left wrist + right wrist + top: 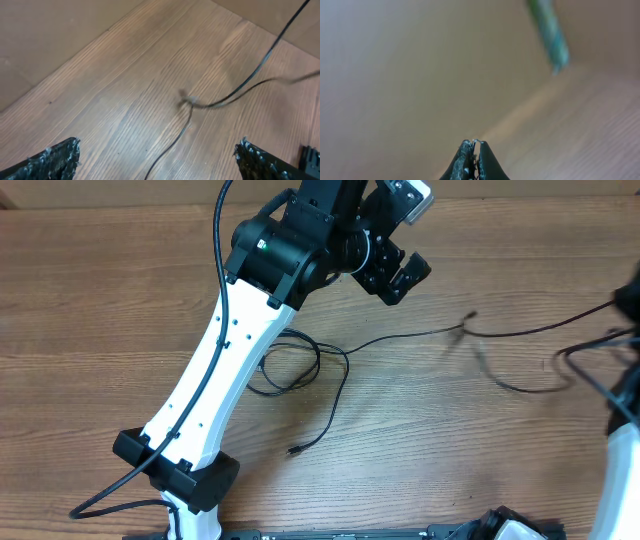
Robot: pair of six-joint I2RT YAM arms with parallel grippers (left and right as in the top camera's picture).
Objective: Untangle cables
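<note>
Left gripper (pixel 157 159), jaws spread wide, holding nothing; dark ridged tips at the two lower corners of the left wrist view. Seen through that gap, partly lifted off the wooden table (pixel 85 75): the cables (pixel 189 102), thin black wires meeting at a small blurred knot, one strand trailing toward the camera, others running off to the upper right.

From overhead, the same claw toward the far side of the table, apart from the wires, at the end of the white left arm (pixel 215 370). Beside that arm, near the table's middle, a loose coil of wire, with one tail ending in a small plug (pixel 293 450) nearer the front edge. From the coil, a strand stretching right to the knot, then more blurred wire looping on to the right edge.

Right gripper (pixel 474 150), pressed fully shut against a blurred wood background; any wire pinched between the tips impossible to make out. Above it, a blurred green bar (pixel 547 30).
</note>
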